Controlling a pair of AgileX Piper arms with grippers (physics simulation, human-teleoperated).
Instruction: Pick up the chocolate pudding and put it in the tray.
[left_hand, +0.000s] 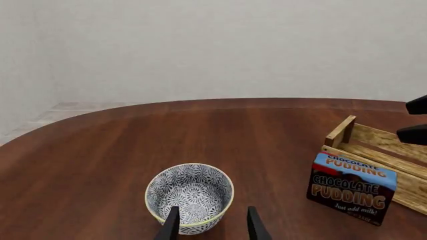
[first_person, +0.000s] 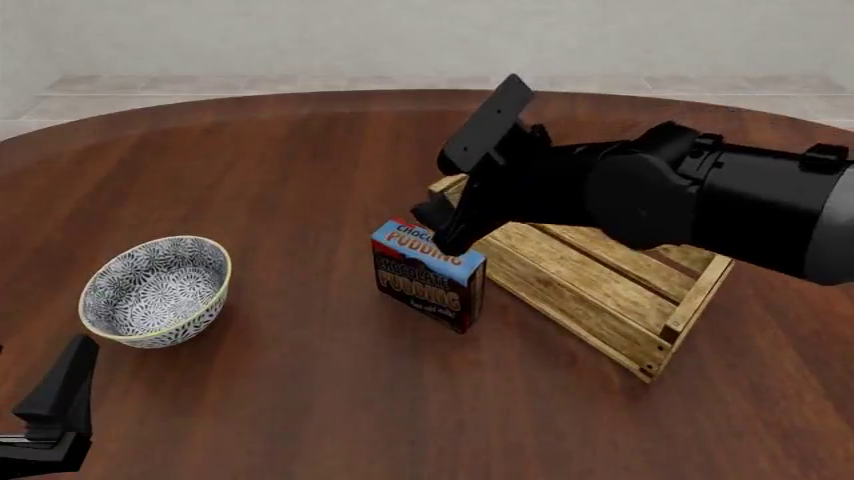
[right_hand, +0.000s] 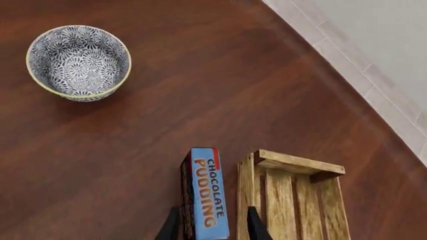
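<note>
Dark reddish-brown wood fills every view, the table running wide under both arms. Far lower left of the front view sits the left gripper, low over bare wood and holding nothing; in its own wrist view the two fingertips stand parted with a clear gap between them, the left gripper empty, and the bowl just ahead of them. That patterned bowl rests at left centre of the front view, upright, blue-white inside with a pale yellow rim, well apart from the carton.

Moving to the middle: the chocolate pudding stands upright on the table, blue top up, dark front facing the camera, just beside the tray's near-left corner. The right gripper comes in from the right and hangs open above the carton's top. The right wrist view tells it best: the right gripper hangs over the carton, one dark finger on each side of the blue top, spread only a little wider than the box. The pads do not press the sides.

Right of centre lies the tray, light wooden slats, set at an angle, partly under the black arm.
</note>
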